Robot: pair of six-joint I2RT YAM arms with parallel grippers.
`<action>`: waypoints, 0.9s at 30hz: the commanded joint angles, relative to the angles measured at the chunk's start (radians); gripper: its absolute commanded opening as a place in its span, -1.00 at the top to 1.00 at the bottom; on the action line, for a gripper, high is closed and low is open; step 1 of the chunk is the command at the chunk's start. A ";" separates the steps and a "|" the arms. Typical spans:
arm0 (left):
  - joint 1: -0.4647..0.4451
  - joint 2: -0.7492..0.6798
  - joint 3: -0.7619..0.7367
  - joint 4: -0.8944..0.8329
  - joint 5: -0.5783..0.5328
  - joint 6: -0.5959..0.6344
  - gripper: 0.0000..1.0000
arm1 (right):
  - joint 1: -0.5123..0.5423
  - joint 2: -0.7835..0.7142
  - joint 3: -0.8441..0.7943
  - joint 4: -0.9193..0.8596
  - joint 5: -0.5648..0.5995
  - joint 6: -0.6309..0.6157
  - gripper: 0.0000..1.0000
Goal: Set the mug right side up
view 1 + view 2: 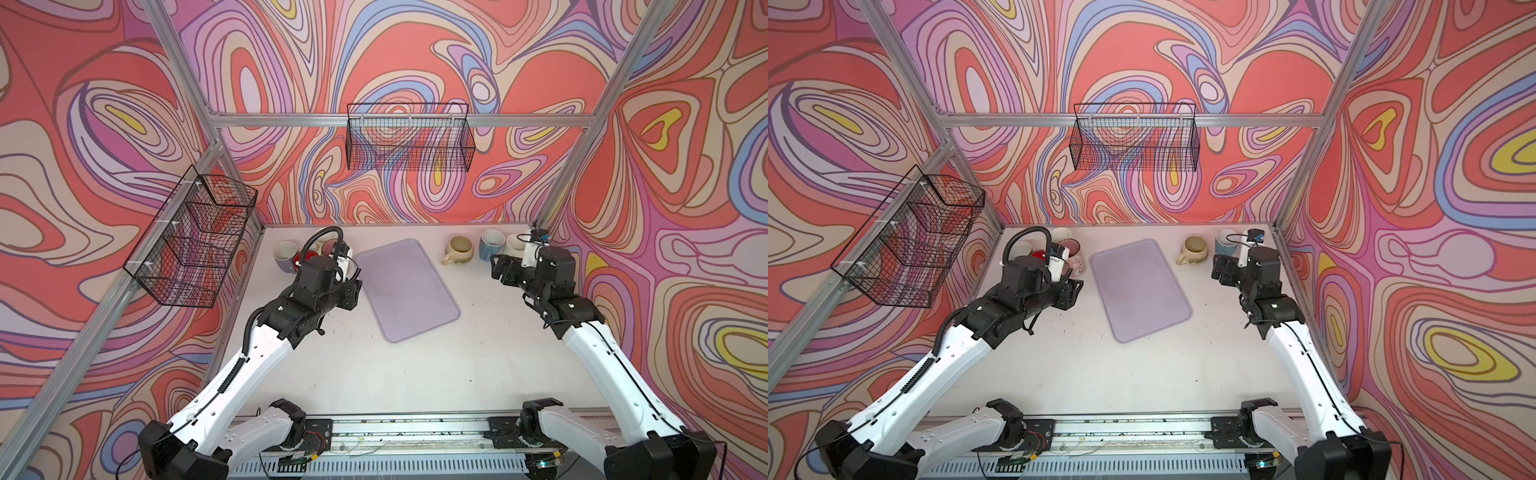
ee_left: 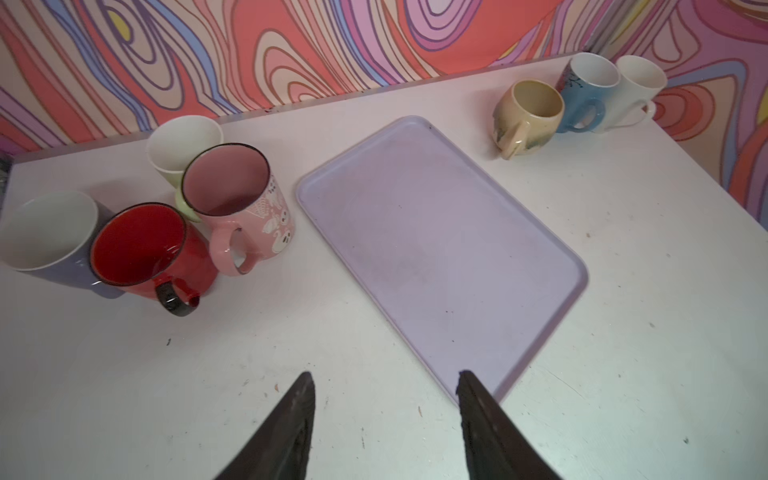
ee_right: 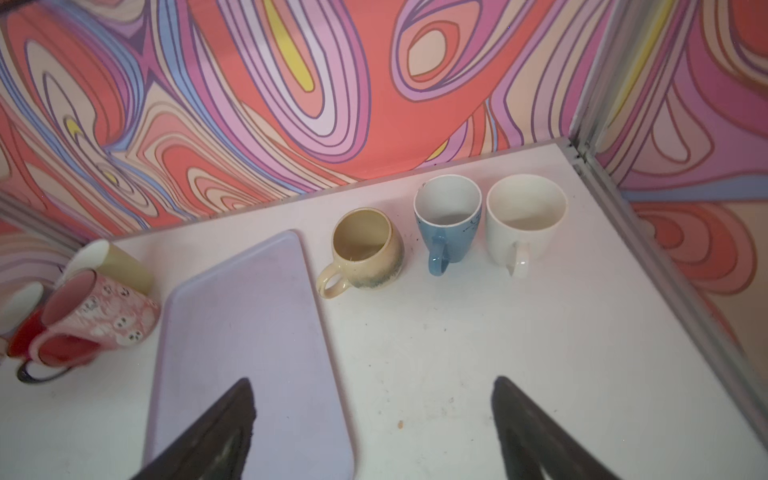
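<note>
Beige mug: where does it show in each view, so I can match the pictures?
In a top view: beige mug upright at the back, just right of the lavender tray.
In a top view: beige mug, same spot.
Left wrist: beige mug between lavender tray and blue mug.
Right wrist: beige mug between lavender tray and blue mug.
Shared landmark: lavender tray.

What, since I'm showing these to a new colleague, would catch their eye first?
The swirling red, pink and purple walls dominate. On the white table a lilac tray lies in the middle, with four upright mugs, a pink mug among them, clustered back left, and a beige mug, blue mug and white mug lined up back right.
</note>
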 commanded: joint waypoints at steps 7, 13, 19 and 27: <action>0.025 -0.112 -0.098 0.088 -0.328 -0.099 -0.57 | -0.004 -0.211 -0.272 0.160 0.240 0.031 -0.97; 0.025 -0.219 -0.327 0.264 -0.568 -0.217 -0.65 | -0.004 -0.379 -0.516 0.324 0.350 0.042 -0.97; 0.024 -0.279 -0.650 0.622 -0.805 -0.141 -0.67 | -0.004 -0.409 -0.669 0.448 0.363 0.028 -0.97; 0.041 -0.233 -0.862 1.099 -0.766 0.110 -0.75 | -0.004 -0.241 -0.716 0.611 0.419 0.026 -0.97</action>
